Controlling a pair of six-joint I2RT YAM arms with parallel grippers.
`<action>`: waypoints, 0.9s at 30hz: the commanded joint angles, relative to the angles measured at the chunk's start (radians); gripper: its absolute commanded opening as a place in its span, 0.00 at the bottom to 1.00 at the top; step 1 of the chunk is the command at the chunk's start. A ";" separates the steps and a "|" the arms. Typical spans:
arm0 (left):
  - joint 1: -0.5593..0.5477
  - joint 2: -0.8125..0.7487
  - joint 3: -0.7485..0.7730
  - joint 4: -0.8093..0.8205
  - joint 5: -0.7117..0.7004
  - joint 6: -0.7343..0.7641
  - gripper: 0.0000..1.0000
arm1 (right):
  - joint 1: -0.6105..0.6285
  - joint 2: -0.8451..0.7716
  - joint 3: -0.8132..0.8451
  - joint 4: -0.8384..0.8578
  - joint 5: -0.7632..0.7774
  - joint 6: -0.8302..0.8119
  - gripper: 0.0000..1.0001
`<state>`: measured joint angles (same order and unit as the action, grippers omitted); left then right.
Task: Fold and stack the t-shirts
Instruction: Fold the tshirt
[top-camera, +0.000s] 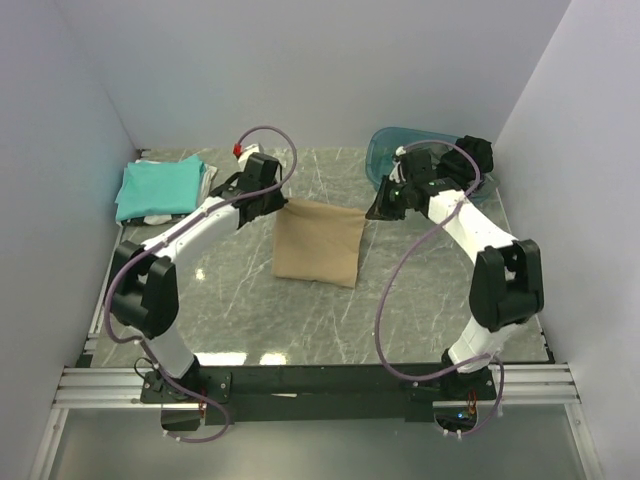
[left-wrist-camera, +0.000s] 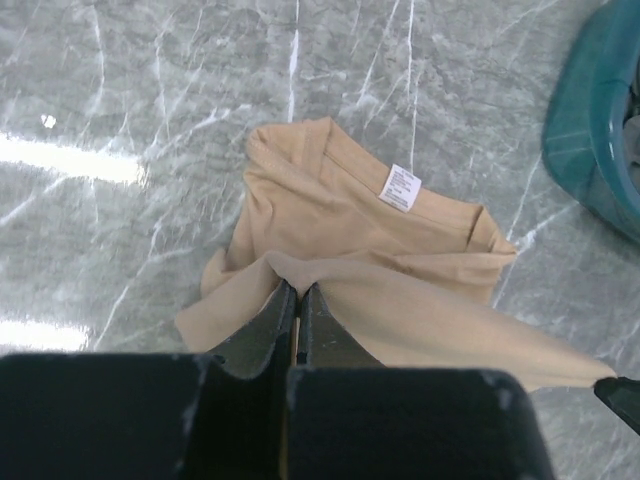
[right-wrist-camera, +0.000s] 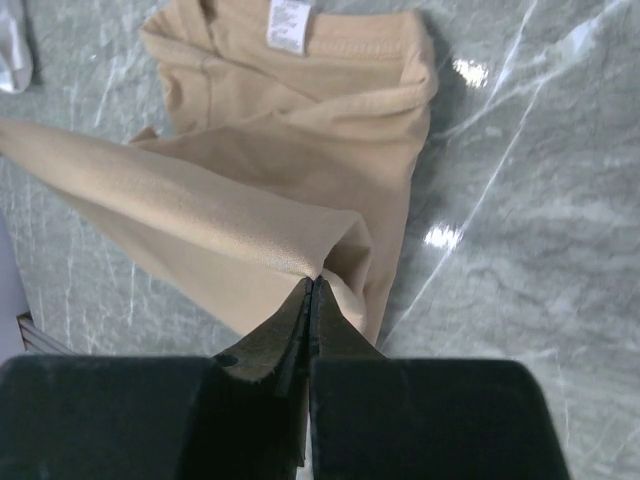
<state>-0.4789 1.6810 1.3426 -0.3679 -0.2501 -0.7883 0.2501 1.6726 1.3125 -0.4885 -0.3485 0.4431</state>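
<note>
- Two grippers share one shirt in the top view. Our left gripper (top-camera: 285, 203) and right gripper (top-camera: 372, 212) each pinch the far edge of the tan t-shirt (top-camera: 318, 245). It hangs between them over the middle of the table (top-camera: 250, 320). If we pull the arms apart too hard, an end could slip out.
- From the left wrist, we see the left gripper (left-wrist-camera: 298, 290) clamped tight on a thin bit of cloth. Such a small bite could slide free, and the shirt would flop down crooked.
- From the right wrist, the right gripper (right-wrist-camera: 312, 283) is squeezed on a cloth edge too. The part with the white label (right-wrist-camera: 290, 22) lies bunched on the table. Laying it down like this may trap wrinkles.
</note>
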 joint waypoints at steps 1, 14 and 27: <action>0.025 0.038 0.078 0.014 0.017 0.044 0.01 | -0.021 0.055 0.070 0.024 -0.012 -0.014 0.00; 0.059 0.258 0.211 0.018 0.092 0.086 0.02 | -0.040 0.248 0.195 0.027 0.034 0.013 0.00; 0.072 0.195 0.170 0.050 0.164 0.123 0.99 | -0.058 0.110 0.118 0.100 0.080 0.012 0.79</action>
<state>-0.4042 1.9644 1.5597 -0.3565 -0.1326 -0.6910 0.1936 1.9369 1.4841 -0.4381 -0.2741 0.4587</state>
